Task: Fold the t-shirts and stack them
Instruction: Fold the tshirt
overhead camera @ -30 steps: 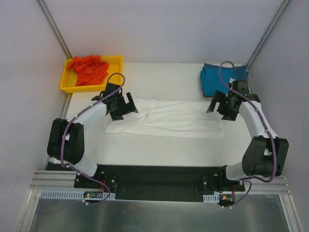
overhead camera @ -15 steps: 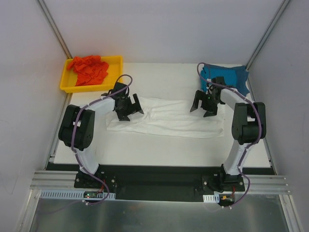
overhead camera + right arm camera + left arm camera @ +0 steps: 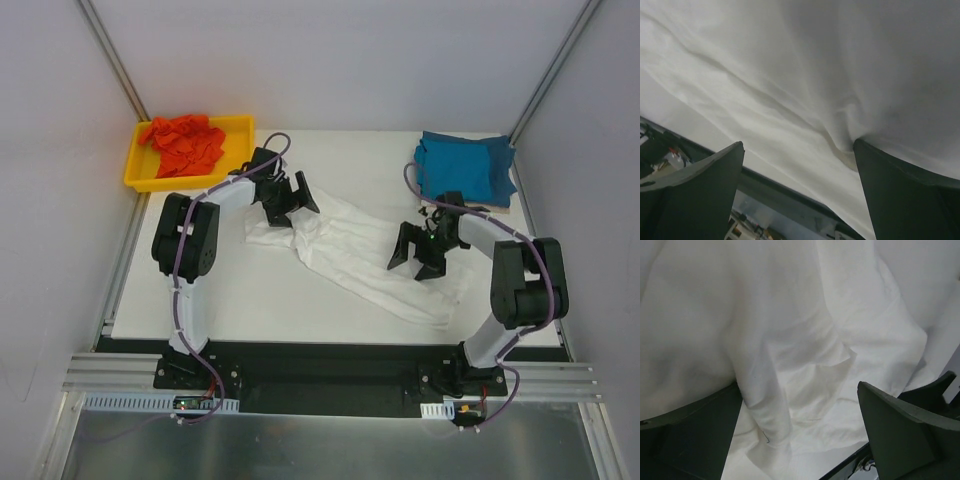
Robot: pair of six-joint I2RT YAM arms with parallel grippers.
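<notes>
A white surface (image 3: 260,300) sits between pale grey walls (image 3: 340,60). In its far left corner a yellow tray (image 3: 135,172) holds the crumpled orange shirt (image 3: 185,140). The teal shirt (image 3: 465,170) lies folded at the far right. Both arms bend inward. The left end effector (image 3: 288,205) and right end effector (image 3: 415,262) point down with fingers spread wide, pinching nothing. Below them the white shirt (image 3: 350,250), soft and wrinkled, lies diagonally across the middle.

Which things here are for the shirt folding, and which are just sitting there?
For the job:
white cloth t-shirt, spread out in the middle
folded teal-blue cloth t-shirt
crumpled orange-red cloth t-shirt

Just lying about:
shallow yellow plastic tray, which holds the orange-red t-shirt
</notes>
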